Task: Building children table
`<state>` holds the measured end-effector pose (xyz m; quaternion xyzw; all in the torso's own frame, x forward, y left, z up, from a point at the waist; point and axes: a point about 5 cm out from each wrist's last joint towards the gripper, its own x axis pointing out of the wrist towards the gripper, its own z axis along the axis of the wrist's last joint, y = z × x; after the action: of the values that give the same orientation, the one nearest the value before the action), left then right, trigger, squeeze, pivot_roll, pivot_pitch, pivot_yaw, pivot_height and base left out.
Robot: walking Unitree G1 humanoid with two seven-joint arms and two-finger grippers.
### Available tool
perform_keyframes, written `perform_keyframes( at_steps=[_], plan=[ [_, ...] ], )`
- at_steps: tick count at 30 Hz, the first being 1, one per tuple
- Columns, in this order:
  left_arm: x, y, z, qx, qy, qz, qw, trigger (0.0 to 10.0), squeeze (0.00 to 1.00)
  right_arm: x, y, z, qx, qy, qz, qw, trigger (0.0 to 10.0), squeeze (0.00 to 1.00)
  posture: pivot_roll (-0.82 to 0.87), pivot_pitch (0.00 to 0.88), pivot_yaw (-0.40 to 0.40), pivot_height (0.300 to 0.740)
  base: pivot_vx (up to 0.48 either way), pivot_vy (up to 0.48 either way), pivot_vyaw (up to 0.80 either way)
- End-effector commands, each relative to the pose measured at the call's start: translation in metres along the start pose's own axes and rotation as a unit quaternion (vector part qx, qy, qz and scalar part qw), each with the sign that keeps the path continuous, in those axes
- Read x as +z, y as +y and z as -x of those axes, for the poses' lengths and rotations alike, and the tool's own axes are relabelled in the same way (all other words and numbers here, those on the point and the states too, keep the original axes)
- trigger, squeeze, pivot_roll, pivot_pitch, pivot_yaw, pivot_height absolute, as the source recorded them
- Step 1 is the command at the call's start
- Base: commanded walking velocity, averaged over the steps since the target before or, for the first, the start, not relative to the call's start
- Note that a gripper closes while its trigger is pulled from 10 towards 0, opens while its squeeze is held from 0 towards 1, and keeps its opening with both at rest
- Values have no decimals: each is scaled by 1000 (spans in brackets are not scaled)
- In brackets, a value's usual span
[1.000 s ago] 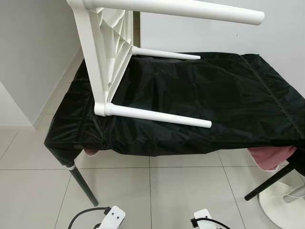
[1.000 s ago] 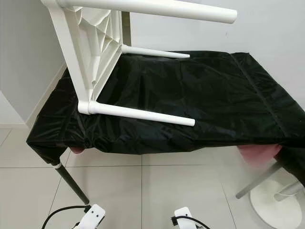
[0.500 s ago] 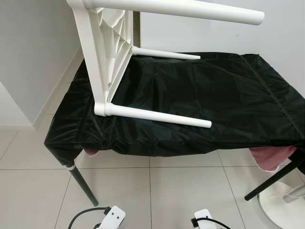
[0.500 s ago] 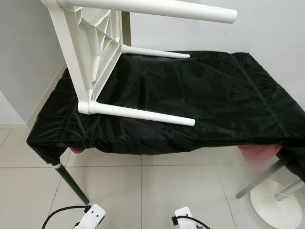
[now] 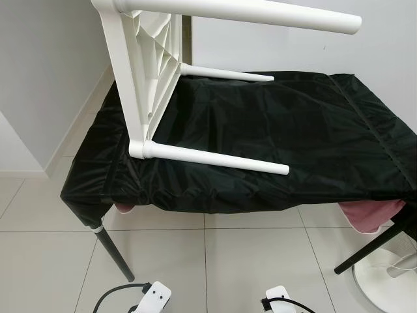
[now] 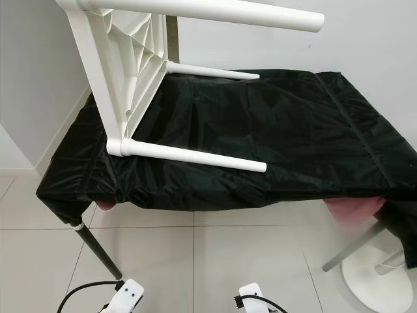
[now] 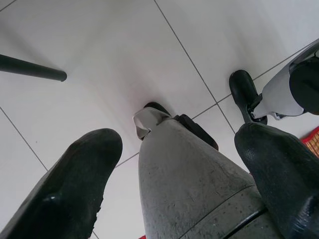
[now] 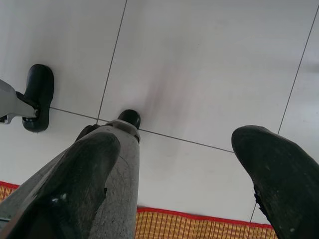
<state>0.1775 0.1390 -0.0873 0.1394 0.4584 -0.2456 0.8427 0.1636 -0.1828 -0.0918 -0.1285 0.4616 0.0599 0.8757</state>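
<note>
White children table point(image 5: 146, 72) lies tipped on its side atop black-covered table point(image 5: 313, 143), near that table's left end, 3 legs visible pointing right. Nearest leg point(image 5: 215, 158) rests along black cover close to front edge; top leg point(image 5: 241, 12) juts high above it. Left gripper point(image 7: 174, 164) hangs low over tiled floor point(image 7: 124, 59) before black-covered table, fingers spread, grasping nothing. Right gripper point(image 8: 174, 169) same: fingers apart, unloaded, above floor beside red-edged mat point(image 8: 199, 226).
</note>
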Motion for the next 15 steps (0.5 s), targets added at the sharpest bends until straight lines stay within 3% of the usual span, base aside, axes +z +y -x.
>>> perform_keyframes(
  at_steps=[1,15],
  plan=[
    [-9,2,1,59,21,4,998,10000,0,-3,2,0,4,9,-3,1000,10000,0,-14,0,1,740,0,0,0],
    [-9,3,1,60,22,1,998,10000,0,-2,3,0,6,10,-2,1000,10000,0,-10,0,1,740,0,0,0]
  ],
)
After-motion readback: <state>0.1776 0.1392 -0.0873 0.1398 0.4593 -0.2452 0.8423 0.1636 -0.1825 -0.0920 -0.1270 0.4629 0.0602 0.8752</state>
